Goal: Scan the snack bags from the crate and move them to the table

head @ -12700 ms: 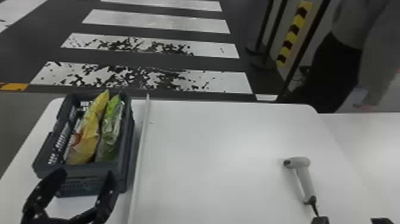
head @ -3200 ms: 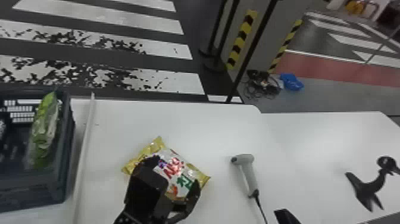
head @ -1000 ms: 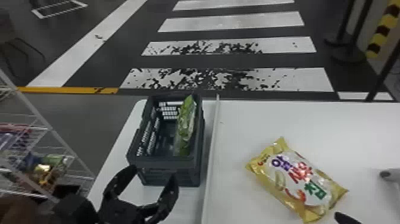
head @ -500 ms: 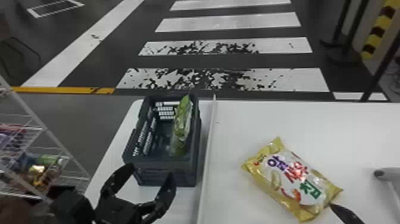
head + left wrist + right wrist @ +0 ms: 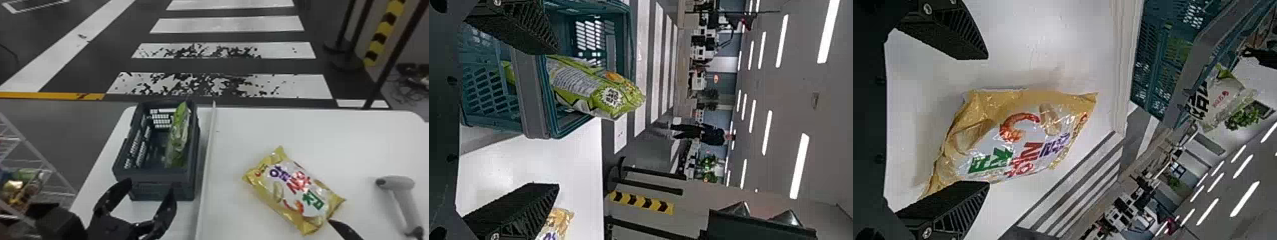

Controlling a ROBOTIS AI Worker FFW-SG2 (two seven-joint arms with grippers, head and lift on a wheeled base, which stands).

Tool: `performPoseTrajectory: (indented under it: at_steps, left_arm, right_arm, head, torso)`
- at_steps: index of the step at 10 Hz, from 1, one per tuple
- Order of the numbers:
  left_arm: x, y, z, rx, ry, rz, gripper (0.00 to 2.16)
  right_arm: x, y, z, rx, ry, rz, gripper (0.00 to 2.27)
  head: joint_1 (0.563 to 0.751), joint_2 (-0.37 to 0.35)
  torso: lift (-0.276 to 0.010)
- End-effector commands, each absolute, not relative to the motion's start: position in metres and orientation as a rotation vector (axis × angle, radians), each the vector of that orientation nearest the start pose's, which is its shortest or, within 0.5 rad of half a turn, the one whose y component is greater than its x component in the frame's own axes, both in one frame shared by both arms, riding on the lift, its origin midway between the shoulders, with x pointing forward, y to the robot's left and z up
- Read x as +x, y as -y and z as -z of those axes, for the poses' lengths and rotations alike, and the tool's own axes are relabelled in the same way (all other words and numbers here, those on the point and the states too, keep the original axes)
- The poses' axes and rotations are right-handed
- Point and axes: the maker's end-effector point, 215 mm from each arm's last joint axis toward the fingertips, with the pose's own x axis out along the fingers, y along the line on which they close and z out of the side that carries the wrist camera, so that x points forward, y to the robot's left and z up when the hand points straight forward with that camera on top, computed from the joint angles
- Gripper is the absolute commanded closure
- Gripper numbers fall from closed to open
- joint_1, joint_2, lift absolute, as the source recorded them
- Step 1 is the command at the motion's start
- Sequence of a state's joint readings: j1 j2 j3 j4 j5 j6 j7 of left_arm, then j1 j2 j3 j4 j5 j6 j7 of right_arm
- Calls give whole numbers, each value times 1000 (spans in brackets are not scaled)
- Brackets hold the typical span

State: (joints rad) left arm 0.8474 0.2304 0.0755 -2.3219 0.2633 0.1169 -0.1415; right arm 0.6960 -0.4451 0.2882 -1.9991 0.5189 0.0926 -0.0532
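Note:
In the head view my left gripper (image 5: 150, 201) stands open in front of the crate (image 5: 153, 177); the left wrist view has the gripper (image 5: 544, 117) with nothing between its fingers. A green snack bag (image 5: 179, 134) leans upright along the crate's right side. The yellow snack bag (image 5: 293, 191) lies flat on the table, right of the divider. One finger of my right gripper (image 5: 344, 229) shows at the bag's lower right corner. In the right wrist view the gripper (image 5: 988, 120) is open, the yellow bag (image 5: 1023, 135) lying beyond and between its fingers.
A grey handheld scanner (image 5: 399, 191) rests at the table's right. A raised white divider (image 5: 207, 166) runs between crate and yellow bag. Left of the table (image 5: 319, 137) is a wire rack (image 5: 41, 159) holding packages.
The yellow bag left the crate, was under a gripper on the table, and now lies released. The head view has swung back left; over the last second, both bags have stayed put.

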Motion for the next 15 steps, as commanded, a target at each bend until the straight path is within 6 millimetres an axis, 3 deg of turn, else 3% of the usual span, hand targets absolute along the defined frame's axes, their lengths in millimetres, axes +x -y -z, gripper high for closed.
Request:
performPoseTrajectory:
  at_steps: [1, 6, 10, 15]
  left_arm:
    - [344, -217, 350, -60, -215, 250, 43]
    - [337, -209, 357, -72, -229, 272, 43]
    - [334, -207, 366, -73, -245, 279, 43]
    - [332, -203, 368, -68, -255, 286, 63]
  right_arm:
    - [311, 155, 496, -818, -260, -498, 97]
    - [335, 171, 500, -951, -279, -462, 97]
    - [335, 167, 521, -1017, -275, -515, 97]
    - [356, 171, 522, -1065, -229, -517, 107]
  head:
    - [695, 113]
    - [695, 80]
    - [695, 69]
    - [695, 54]
  torso:
    - [-95]
    - [-95]
    - [-95]
    - [-95]
